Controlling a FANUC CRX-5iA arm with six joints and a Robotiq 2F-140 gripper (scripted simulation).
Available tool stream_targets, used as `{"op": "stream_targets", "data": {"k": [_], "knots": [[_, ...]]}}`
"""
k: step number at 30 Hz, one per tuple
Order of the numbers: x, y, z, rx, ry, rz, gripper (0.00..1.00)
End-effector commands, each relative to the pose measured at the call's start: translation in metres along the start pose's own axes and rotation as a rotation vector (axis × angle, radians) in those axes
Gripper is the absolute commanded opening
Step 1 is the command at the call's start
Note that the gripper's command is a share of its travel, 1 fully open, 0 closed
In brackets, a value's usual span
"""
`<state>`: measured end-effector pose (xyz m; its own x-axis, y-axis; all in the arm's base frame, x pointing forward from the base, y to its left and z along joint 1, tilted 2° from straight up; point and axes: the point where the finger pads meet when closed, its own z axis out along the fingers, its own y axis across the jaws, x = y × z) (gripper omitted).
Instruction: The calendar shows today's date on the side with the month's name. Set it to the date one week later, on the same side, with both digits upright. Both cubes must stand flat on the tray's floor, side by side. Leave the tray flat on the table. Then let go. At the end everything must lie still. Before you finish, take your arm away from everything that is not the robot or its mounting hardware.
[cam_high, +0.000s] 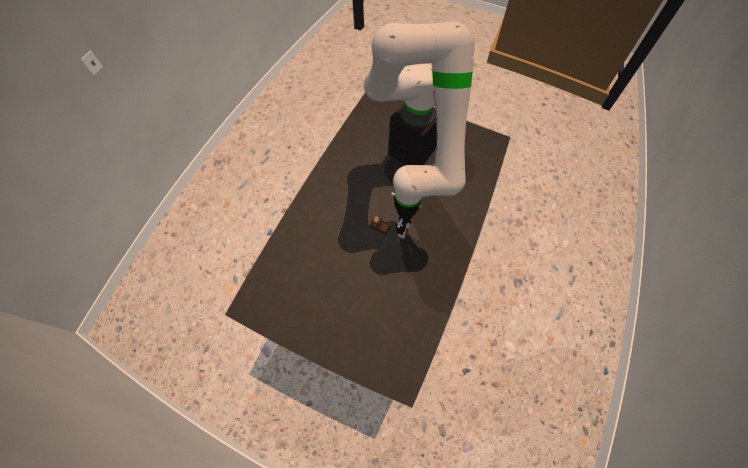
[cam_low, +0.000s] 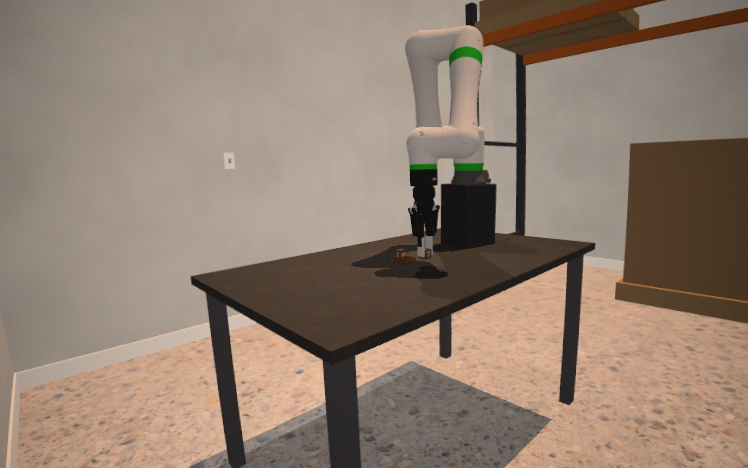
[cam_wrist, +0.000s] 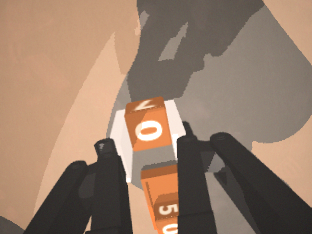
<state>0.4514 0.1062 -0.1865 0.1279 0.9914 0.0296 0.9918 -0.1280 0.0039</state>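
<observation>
My gripper (cam_high: 402, 231) (cam_low: 425, 253) (cam_wrist: 148, 120) points down, its pale fingertips shut on an orange-brown cube (cam_low: 428, 254) (cam_wrist: 131, 131). The held cube hangs a little above the table. Its face toward the wrist camera shows a white 0, and a partly seen white mark is on the far side face. The low brown tray (cam_high: 384, 227) (cam_low: 406, 260) (cam_wrist: 159, 172) lies flat on the table beside the gripper. The other cube (cam_high: 377, 220) (cam_low: 401, 253) stands at the tray's far end from the gripper. In the wrist view a 5 and part of a 0 show there, partly hidden by a finger.
The dark table (cam_high: 330, 286) (cam_low: 308, 292) carries the black robot pedestal (cam_high: 408, 140) (cam_low: 467, 215) behind the gripper. The arm's shadow falls across the tray and the table around it. A shelf rack and a large brown box (cam_low: 684, 220) stand beyond the table.
</observation>
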Motion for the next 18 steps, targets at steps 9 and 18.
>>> {"op": "stream_targets", "data": {"k": [9, 18], "knots": [[0.000, 0.000, -0.064, 0.000, 0.000, 0.000, 0.17], [0.000, 0.000, -0.071, 0.000, 0.000, 0.000, 0.17]]}}
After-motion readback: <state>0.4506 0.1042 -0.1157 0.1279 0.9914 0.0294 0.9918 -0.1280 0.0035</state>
